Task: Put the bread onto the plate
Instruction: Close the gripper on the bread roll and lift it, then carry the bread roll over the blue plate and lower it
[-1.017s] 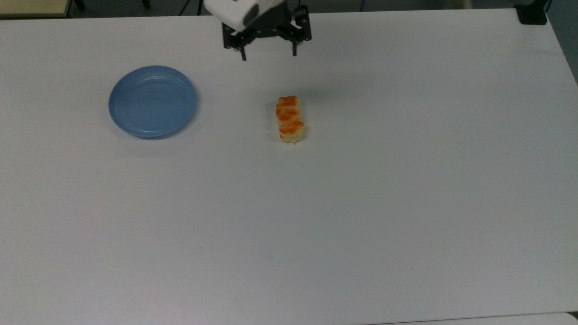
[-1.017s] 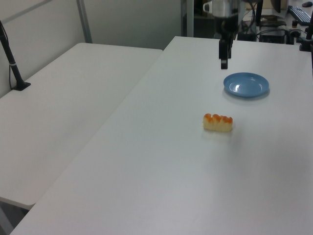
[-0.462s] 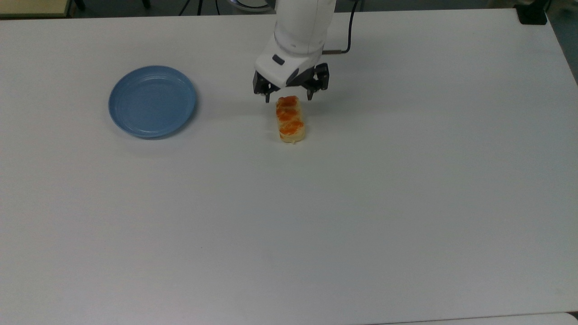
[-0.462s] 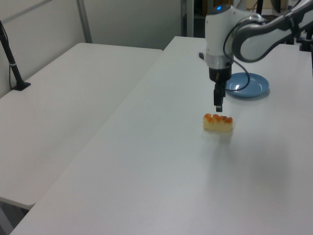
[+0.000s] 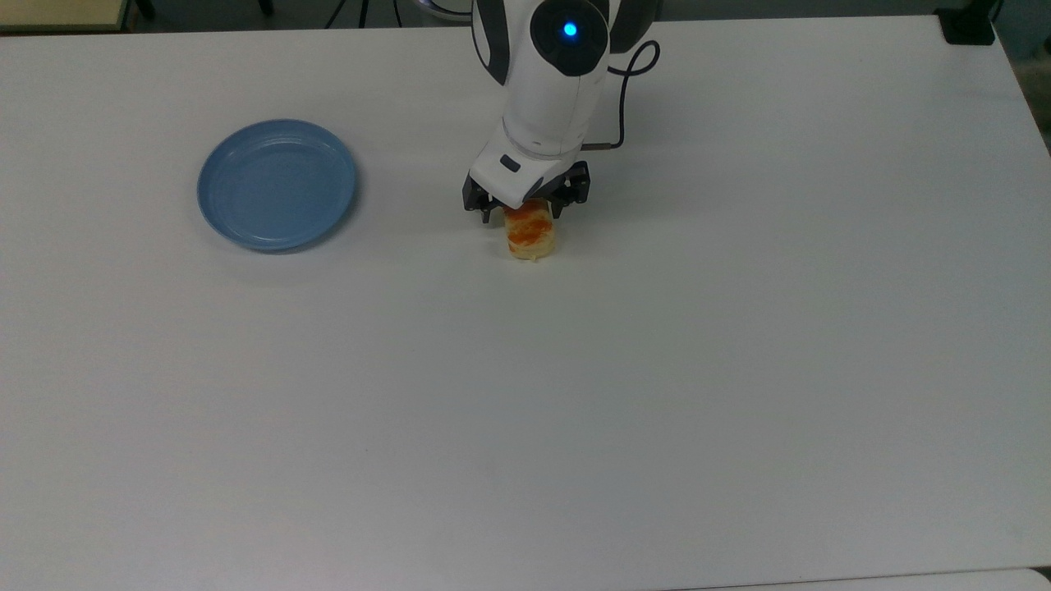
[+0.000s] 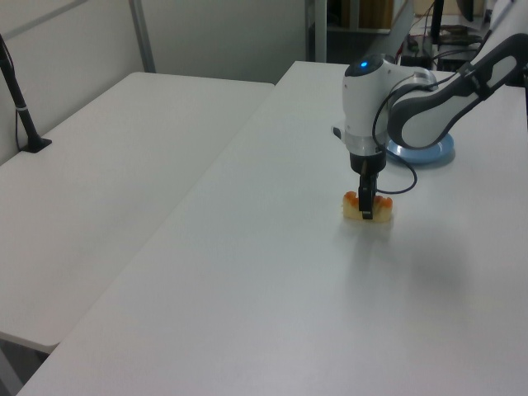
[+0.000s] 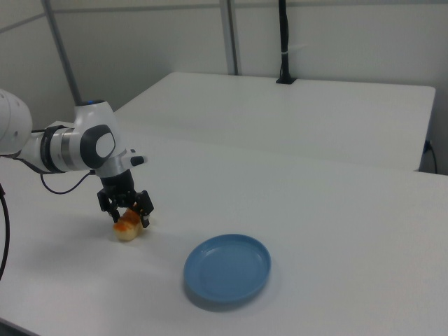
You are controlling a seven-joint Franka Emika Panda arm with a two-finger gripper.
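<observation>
**Top view: the hand straddles the bread, ready for the grasp**

In the top view, we see the hand [image 5: 525, 215] lowered over the bread [image 5: 531, 233], its fingers spread wide on both sides and not yet closed. The bread lies on the white, smooth tabletop [image 5: 657, 369], well apart from the plate [image 5: 277, 184]. We judge that the next move is to close gently, because the glazed bun looks soft, then lift it toward the shallow round blue plate.

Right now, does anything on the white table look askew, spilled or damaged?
Nothing stands out. The small tan bun with orange glazed patches lies intact on the table, the open gripper straddling it. The round light-blue plate sits flat and empty, apart from both.
</observation>
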